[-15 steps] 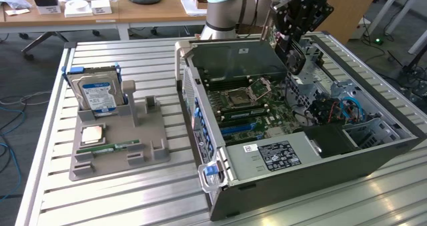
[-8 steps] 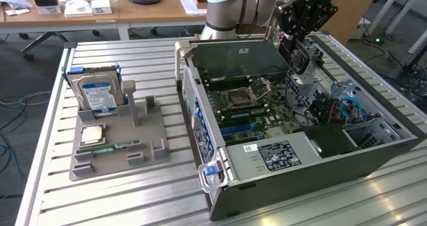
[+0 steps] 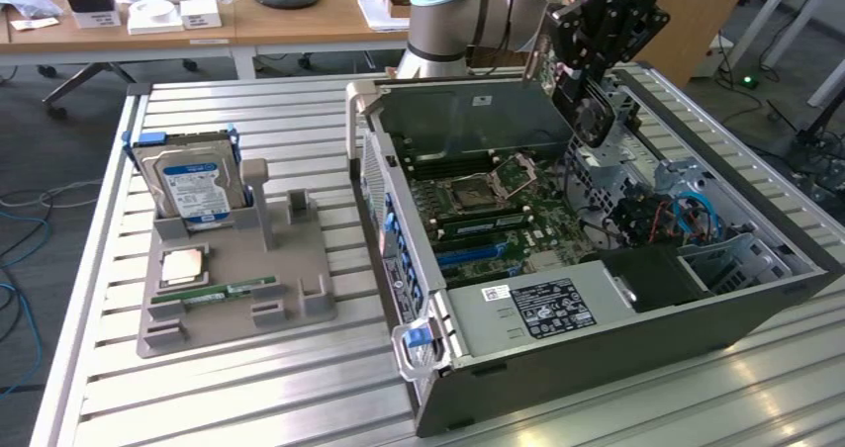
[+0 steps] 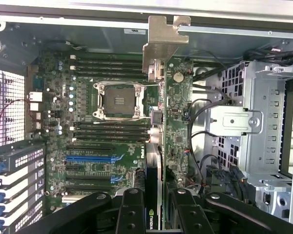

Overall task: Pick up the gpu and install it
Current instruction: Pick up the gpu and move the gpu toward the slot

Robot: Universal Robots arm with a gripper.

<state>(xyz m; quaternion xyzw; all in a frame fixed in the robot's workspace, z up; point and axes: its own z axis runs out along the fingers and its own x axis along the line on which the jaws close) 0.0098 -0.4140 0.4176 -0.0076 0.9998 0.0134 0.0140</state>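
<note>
The exterior view looks down slantwise from further off onto the open computer case (image 3: 634,353); the wrist view, behind the gripper (image 4: 156,200), faces its motherboard (image 4: 88,146) closely; both share that board

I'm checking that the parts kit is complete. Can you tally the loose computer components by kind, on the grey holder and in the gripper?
hard drive: 1, upright in the grey holder
processor chip: 1, flat on the holder
memory stick: 1, flat on the holder
gpu: 1, held by the gripper over the open case
Total: 4
</note>
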